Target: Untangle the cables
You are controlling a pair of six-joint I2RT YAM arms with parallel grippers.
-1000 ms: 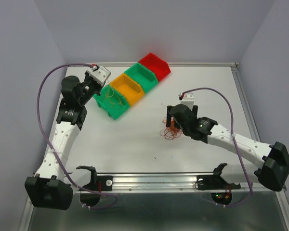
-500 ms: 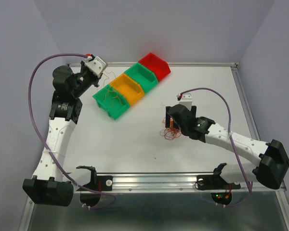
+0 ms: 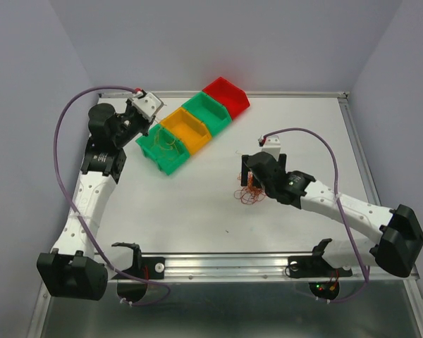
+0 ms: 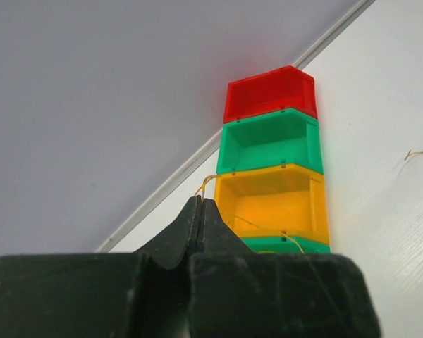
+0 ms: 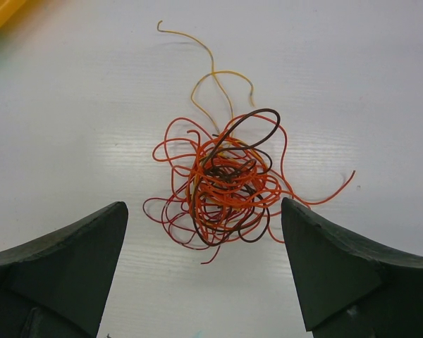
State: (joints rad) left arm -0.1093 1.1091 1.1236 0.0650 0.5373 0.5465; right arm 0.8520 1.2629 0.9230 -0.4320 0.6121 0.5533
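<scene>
Four bins [image 3: 199, 143] line the counter's far-left corner: two green, one orange, one red. One tangle of cables [image 5: 222, 186]. Two robot arms [image 3: 92, 197].

the surface [image 5: 63, 105] is white and smooth, with a faint grain and a soft sheen. the cables [image 5: 222, 186] have thin, smooth, slightly glossy insulation. the jaws of the left gripper [image 4: 199, 208] and the right gripper [image 5: 204, 208] are matt black plastic, finely scuffed. the red bin [image 4: 268, 91], green bin [image 4: 268, 141] and orange bin [image 4: 268, 204] are glossy moulded plastic. the rail [image 3: 225, 263] looks like brushed metal.
</scene>
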